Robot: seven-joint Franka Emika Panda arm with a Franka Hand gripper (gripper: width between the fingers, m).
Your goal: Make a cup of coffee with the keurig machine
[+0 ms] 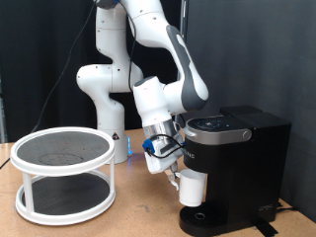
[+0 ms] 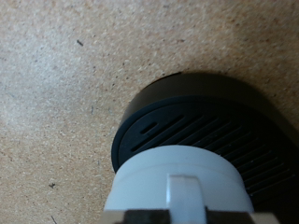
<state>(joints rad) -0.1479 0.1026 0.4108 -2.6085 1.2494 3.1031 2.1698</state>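
Arm bent low — end effector [image 1: 181, 176] pointing down, fingers clamped.

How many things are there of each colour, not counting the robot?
White: 2 – the cup over the drip tray, beside the gripper, and the two-tier round rack.
Black: 1 – the keurig machine.
Total: 3.

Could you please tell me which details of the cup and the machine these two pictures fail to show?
- End effector fingers: exterior view, too small to judge.
- Cup interior: wrist view, cut off by the bottom edge.
- Keurig machine lettering: exterior view, partly hidden behind the gripper.
- Drip tray: wrist view, partly hidden behind the cup.
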